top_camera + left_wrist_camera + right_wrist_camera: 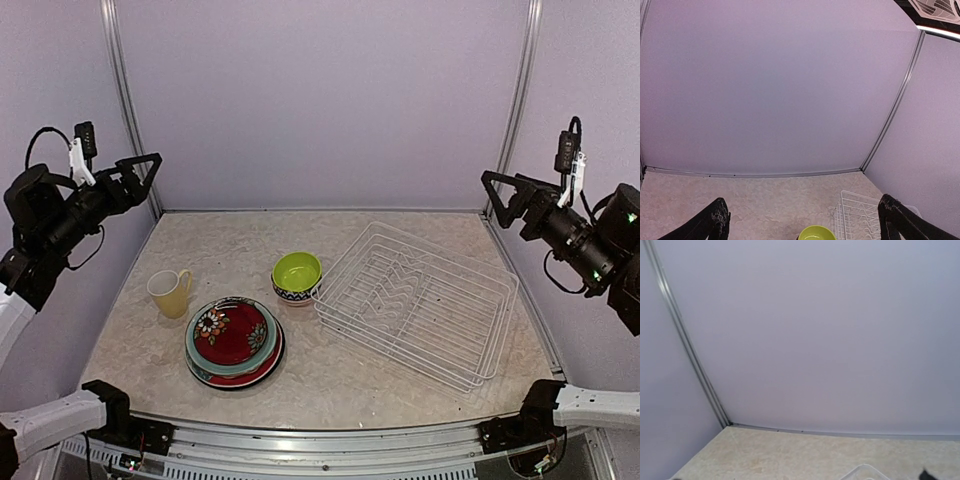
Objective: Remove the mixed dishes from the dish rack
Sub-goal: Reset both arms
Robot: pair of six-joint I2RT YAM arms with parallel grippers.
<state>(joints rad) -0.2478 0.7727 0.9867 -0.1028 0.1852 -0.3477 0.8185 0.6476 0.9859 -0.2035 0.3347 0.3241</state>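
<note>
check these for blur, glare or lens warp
top external: sharp, even light, barely any shadow by the lime green bowl; left wrist: wide lens slightly bows the corner post, bright glare strip top right; right wrist: soft, nearly all blank wall

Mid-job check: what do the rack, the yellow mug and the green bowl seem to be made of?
Dish rack: thin white-coated wire, probably metal; an open grid with the table showing through. Yellow mug: likely glazed ceramic, smooth with a thick wall, though plastic isn't ruled out. Green bowl: glossy lime inside, patterned outer band, probably glazed ceramic too.
</note>
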